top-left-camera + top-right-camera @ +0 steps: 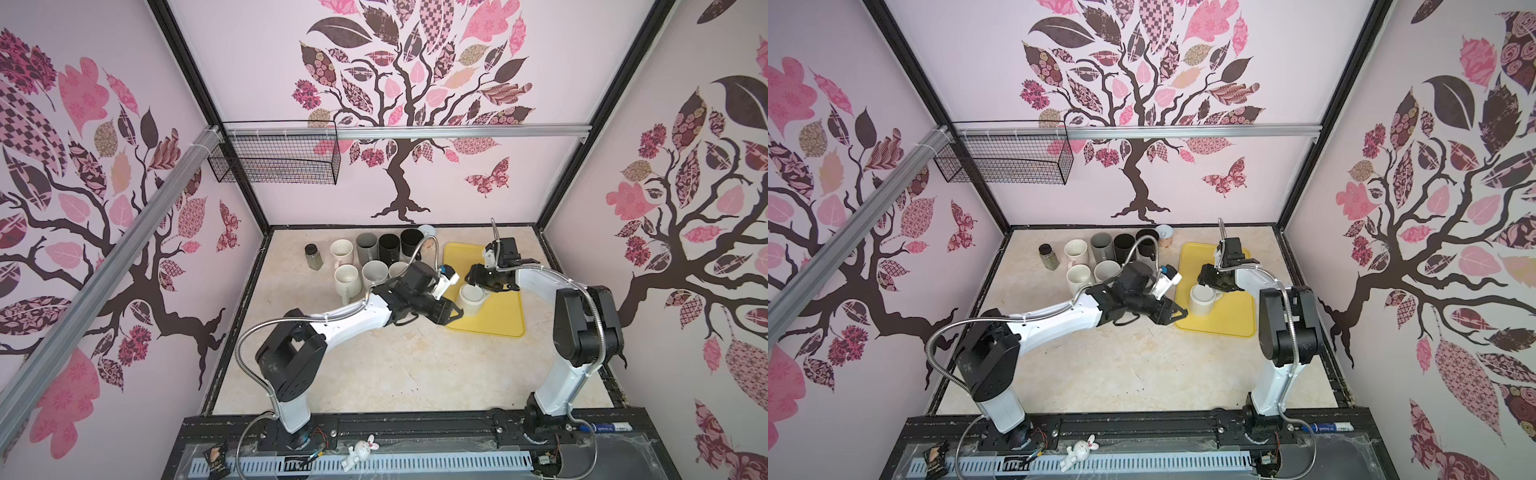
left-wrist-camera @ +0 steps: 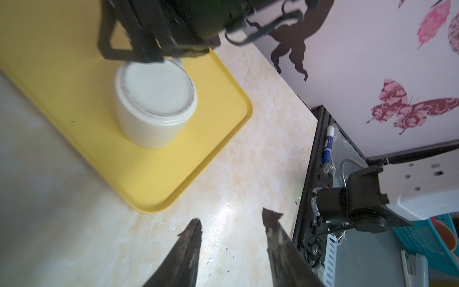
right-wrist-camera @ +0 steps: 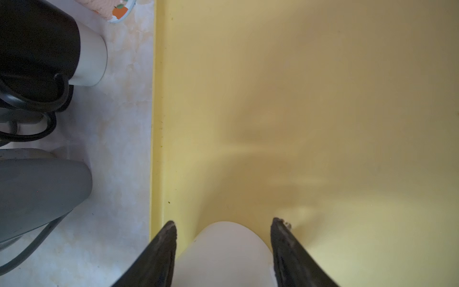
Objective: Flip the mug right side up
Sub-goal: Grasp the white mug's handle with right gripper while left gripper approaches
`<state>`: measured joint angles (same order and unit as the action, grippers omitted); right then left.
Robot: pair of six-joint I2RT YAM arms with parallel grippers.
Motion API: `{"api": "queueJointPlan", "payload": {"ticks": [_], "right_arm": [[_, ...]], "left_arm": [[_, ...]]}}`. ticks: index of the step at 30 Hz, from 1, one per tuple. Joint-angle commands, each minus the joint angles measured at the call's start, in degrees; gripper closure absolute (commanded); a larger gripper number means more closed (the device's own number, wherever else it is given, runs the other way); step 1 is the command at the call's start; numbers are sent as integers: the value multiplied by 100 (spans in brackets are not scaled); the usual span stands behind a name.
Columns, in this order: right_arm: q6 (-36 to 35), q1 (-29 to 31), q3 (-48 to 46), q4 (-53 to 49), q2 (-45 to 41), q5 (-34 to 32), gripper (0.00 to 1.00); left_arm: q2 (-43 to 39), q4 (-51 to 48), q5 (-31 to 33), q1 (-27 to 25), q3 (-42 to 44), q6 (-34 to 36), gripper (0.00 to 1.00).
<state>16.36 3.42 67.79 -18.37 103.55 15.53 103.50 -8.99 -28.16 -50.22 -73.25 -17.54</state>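
Top views, mug: the white mug [image 1: 471, 298] stands upside down on the yellow tray [image 1: 498, 320], in its near left part, with the handle to the right.
Top views, arms: the right gripper [image 1: 478, 283] sits at the mug's far side. The left gripper [image 1: 452, 311] hangs just left of the mug, over the tray's left rim.
Top views, count: one tray with one mug on it. Seven upright mugs [image 1: 347, 278] cluster on the table [image 1: 374, 365] left of the tray: two black, one grey, the rest pale (one is half hidden by the left arm). There is also one dark-lidded jar [image 1: 313, 255], one patterned cup [image 1: 427, 230] at the far edge and one wire basket [image 1: 274, 160] on the wall.
Left wrist, mug: the mug [image 2: 154, 99] shows its flat base and unglazed ring facing up, so it is not yet turned.
Left wrist, end effector: the left gripper [image 2: 233, 221] has its fingers parted and empty over bare table near the tray.
Right wrist, end effector: the right gripper [image 3: 224, 222] has its fingers spread astride the mug's pale wall [image 3: 223, 253]. I cannot tell whether they press on it.
Step in hand: this looks like securing the mug's body for the flip.
Doing it well: close squarely across the wall with the handle outside the fingers, and lift clear of the tray before rolling the wrist. Set the mug down flat on its base, and keep the left arm out of the swing.
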Motion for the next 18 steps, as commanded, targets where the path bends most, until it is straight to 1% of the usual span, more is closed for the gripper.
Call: {"api": "queueJointPlan", "payload": {"ticks": [1,3,5,13,18], "right_arm": [[51,-457,-129,-316,-185,373,38],[8,-586,-127,-492,-111,618,39],[2,-601,-227,-519,-181,680,39],[192,-604,-1062,-287,-903,1054,40],[358,-588,-1720,87,-1339,1495,47]], "left_arm": [[328,126,50,-173,-388,35,57],[578,163,-15,-222,-540,-57,57],[801,196,-87,-221,-702,-167,58],[1641,169,-112,-140,-1512,-433,59],[1779,12,224,168,-1681,-434,62]]}}
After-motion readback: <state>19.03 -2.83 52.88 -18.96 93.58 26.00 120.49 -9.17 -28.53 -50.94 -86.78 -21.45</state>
